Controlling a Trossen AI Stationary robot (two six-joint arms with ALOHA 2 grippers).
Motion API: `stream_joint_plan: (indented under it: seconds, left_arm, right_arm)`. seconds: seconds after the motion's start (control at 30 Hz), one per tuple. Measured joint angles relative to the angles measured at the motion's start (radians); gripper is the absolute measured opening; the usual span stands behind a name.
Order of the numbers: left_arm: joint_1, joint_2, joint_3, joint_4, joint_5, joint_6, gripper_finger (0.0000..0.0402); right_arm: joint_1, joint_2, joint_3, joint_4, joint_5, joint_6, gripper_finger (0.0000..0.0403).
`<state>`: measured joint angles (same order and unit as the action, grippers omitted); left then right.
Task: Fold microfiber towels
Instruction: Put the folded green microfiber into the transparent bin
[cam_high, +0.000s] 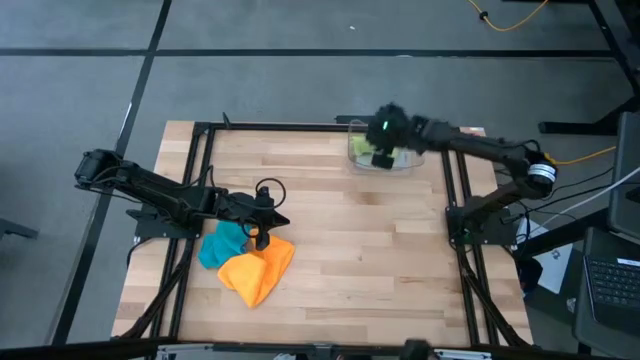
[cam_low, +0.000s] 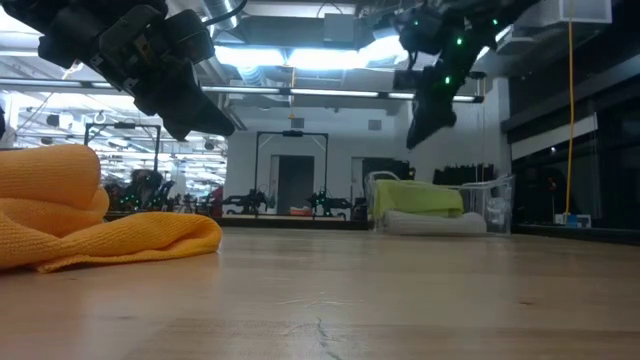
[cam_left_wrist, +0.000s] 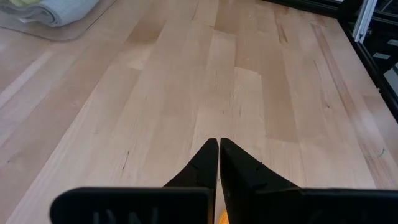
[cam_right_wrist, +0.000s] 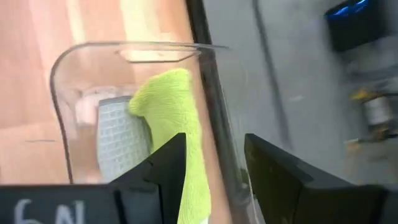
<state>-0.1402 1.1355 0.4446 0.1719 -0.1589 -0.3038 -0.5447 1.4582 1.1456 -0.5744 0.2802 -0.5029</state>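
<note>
We work on a butcher-block table (cam_high: 340, 240). At its far right corner stands the clear plastic bin (cam_high: 358, 135), holding the lime green towel (cam_right_wrist: 174, 118) over the light grey towel (cam_right_wrist: 118, 140). The right gripper (cam_right_wrist: 214, 171) hangs above the bin, fingers parted and empty; the green towel lies directly below and ahead of them, its long axis running away from the fingers. The right arm is nearer these two. At the near left, the orange towel (cam_high: 258, 270) and teal blue towel (cam_high: 222, 245) lie crumpled, touching. The left gripper (cam_left_wrist: 219, 155) hovers over them, fingers clenched on nothing.
</note>
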Motion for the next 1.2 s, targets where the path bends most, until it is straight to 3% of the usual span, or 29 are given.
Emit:
stream_joint_plan:
  seconds: [0.13, 0.23, 0.47, 0.6, 0.77, 0.87, 1.2]
  left_arm:
    - [0.000, 0.000, 0.000, 0.000, 0.000, 0.000, 0.0009]
    - [0.000, 0.000, 0.000, 0.000, 0.000, 0.000, 0.0009]
    - [0.000, 0.000, 0.000, 0.000, 0.074, 0.000, 0.0009]
    - [0.000, 0.000, 0.000, 0.000, 0.084, 0.000, 0.0009]
    - [0.000, 0.000, 0.000, 0.000, 0.065, 0.000, 0.0009]
    - [0.000, 0.000, 0.000, 0.000, 0.064, 0.000, 0.0009]
    - [0.000, 0.000, 0.000, 0.000, 0.064, 0.000, 0.0009]
  right_arm:
    - [-0.116, -0.001, 0.133, -0.083, -0.111, 0.091, 0.0166]
    - [-0.162, 0.000, 0.187, -0.094, -0.111, 0.212, 0.0166]
    - [-0.207, 0.003, 0.204, -0.100, -0.117, 0.246, 0.0166]
    - [-0.209, 0.013, 0.204, -0.096, -0.128, 0.238, 0.0166]
    - [-0.208, 0.030, 0.204, -0.202, -0.310, 0.105, 0.0166]
    - [-0.211, 0.060, 0.204, -0.303, -0.367, 0.002, 0.0166]
    - [-0.212, 0.230, 0.204, -0.281, -0.356, -0.010, 0.0166]
